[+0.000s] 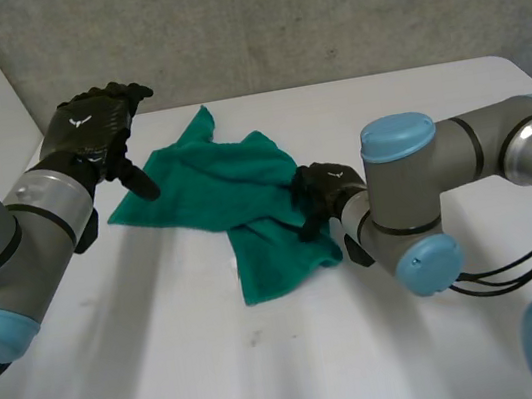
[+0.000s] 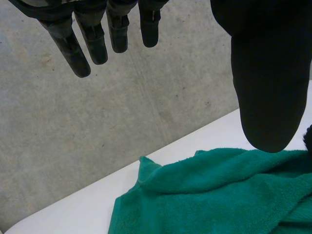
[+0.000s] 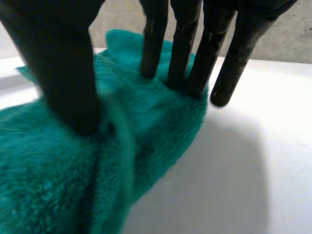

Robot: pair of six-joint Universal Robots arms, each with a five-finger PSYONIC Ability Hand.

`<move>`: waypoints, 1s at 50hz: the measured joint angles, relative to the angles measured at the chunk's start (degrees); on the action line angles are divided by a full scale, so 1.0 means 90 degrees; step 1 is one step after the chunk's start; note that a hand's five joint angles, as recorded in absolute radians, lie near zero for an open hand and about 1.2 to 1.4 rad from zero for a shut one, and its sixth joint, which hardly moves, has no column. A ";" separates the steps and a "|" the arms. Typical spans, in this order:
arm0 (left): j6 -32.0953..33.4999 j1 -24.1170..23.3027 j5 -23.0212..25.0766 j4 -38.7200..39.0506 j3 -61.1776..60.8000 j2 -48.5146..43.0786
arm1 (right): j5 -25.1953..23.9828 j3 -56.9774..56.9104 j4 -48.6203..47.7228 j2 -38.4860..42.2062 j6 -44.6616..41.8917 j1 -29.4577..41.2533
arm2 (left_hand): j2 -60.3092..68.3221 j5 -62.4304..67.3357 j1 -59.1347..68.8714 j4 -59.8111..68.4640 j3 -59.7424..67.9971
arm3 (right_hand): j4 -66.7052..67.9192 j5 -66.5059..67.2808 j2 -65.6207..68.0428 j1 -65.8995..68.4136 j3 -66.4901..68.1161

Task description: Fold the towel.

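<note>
A green towel [image 1: 213,183] lies crumpled on the white table [image 1: 271,361], with one flap hanging toward the front. My left hand [image 1: 87,126] hovers open above the towel's left corner, fingers [image 2: 92,44] spread and straight, thumb pointing down, touching nothing. In its wrist view the towel [image 2: 219,195] lies below the thumb. My right hand [image 1: 323,190] rests on the towel's right edge. Its straight fingers [image 3: 185,48] and thumb press their tips into the towel [image 3: 73,170], and a ridge of cloth rises between them.
A grey wall [image 1: 317,9] stands right behind the table's far edge. My right arm [image 1: 462,158] lies low across the table's right side, its wrist [image 1: 414,237] near the towel's front flap. White tabletop stretches in front of the towel.
</note>
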 measured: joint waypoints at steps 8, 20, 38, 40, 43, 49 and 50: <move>0.0001 0.0002 0.0000 0.0032 0.0006 -0.0117 | 0.0031 -0.0689 0.0033 -0.0175 -0.0407 -0.0013 | 0.0000 0.0000 0.0000 0.0000 0.0000 | 0.3791 0.3714 0.3595 0.2920 0.3713; -0.0056 0.0100 -0.0046 0.0344 0.0037 -0.0566 | -0.0574 -0.0480 0.0062 -0.2644 -0.1860 0.0053 | 0.0000 0.0000 0.0000 0.0000 0.0000 | 0.3795 0.3726 0.3595 0.2920 0.3713; -0.2288 -0.0077 -0.0482 -0.0182 -0.0238 -0.1499 | -0.0263 0.0113 0.0133 -0.3861 -0.2804 0.0616 | 0.0000 0.0000 0.0000 0.0000 0.0000 | 0.3798 0.3728 0.3595 0.2920 0.3744; -0.2836 -0.0227 -0.0487 -0.0525 -0.0285 -0.1325 | -0.0156 0.0172 0.0141 -0.3833 -0.2823 0.0660 | 0.0000 0.0000 0.0001 0.0000 0.0000 | 0.3798 0.3728 0.3595 0.2920 0.3744; -0.3254 -0.0351 -0.0492 -0.0831 -0.0411 -0.1084 | -0.0036 0.0250 0.0152 -0.3786 -0.2867 0.0685 | 0.0001 -0.0001 0.0009 0.0001 0.0000 | 0.3798 0.3729 0.3595 0.2920 0.3745; -0.3802 -0.0578 -0.0508 -0.1127 -0.0974 -0.0572 | 0.0119 0.0477 0.0170 -0.3672 -0.2981 0.0707 | 0.0001 0.0001 0.0021 0.0005 0.0001 | 0.3799 0.3730 0.3595 0.2920 0.3744; -0.3868 -0.0647 -0.0519 -0.1111 -0.1066 -0.0524 | 0.0131 0.0516 0.0171 -0.3661 -0.2986 0.0709 | 0.0001 0.0001 0.0021 0.0005 0.0001 | 0.3799 0.3730 0.3595 0.2920 0.3744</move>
